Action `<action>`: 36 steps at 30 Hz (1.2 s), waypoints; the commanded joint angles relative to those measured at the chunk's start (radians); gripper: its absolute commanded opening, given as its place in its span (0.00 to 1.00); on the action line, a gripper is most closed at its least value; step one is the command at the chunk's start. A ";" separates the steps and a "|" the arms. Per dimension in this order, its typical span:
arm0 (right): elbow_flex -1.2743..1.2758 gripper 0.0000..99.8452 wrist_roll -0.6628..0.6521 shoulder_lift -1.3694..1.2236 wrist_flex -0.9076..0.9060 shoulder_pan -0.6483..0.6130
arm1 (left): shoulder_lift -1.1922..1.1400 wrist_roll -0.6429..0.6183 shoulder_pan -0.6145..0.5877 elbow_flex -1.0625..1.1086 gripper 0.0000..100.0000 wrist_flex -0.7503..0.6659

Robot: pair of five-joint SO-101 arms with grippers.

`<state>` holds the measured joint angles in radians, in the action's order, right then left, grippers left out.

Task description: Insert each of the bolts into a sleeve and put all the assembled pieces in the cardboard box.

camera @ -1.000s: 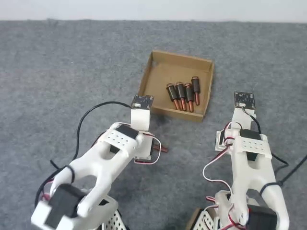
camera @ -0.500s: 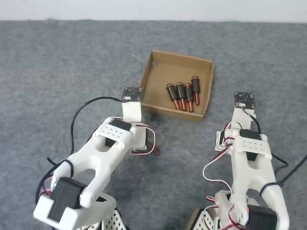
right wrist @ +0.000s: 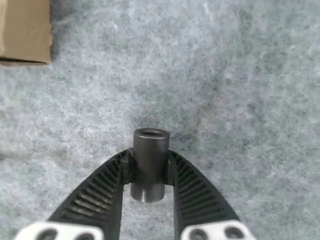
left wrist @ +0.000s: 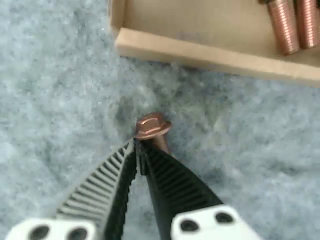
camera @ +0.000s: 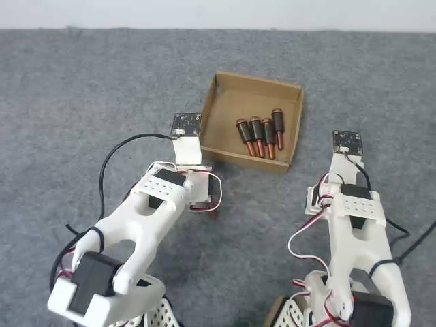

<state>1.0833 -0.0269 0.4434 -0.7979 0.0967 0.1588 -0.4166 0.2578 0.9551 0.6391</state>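
Copper-coloured hex-head bolt (left wrist: 152,127) sits at the very tip of the left gripper (left wrist: 137,145), whose ribbed black fingers are pressed together with nothing between them. The head pokes out past the tips and the threaded length runs back along the fingers. It lies on the grey carpeted tabletop (camera: 82,88), just short of the near wall of the brown cardboard box (left wrist: 210,52). The right gripper (right wrist: 149,156) is clamped on the dark cylindrical metal sleeve (right wrist: 151,145), one finger on each side, with its open bore facing away from the wrist. In the high view the two arms stand well apart, the left one off the box's near left corner and the right one beyond its right side. Four assembled pieces (camera: 261,135) already lie side by side in the box. Joining the pair will likely call for bringing the bolt's threaded end, now hidden under the right-hand finger, in line with that bore.
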 commanded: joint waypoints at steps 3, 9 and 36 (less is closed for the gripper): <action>0.005 0.01 -0.017 0.050 0.007 -0.004 | 0.017 -0.006 -0.003 -0.073 0.01 -0.006; 0.005 0.01 -0.018 0.048 0.008 -0.005 | 0.018 -0.006 -0.003 -0.150 0.01 0.115; 0.005 0.01 -0.066 0.047 0.008 -0.007 | 0.226 0.060 0.066 -0.016 0.18 0.176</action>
<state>1.0833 -0.0806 0.4434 -0.7979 0.0967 0.3153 -0.3629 0.2992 0.9260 0.8416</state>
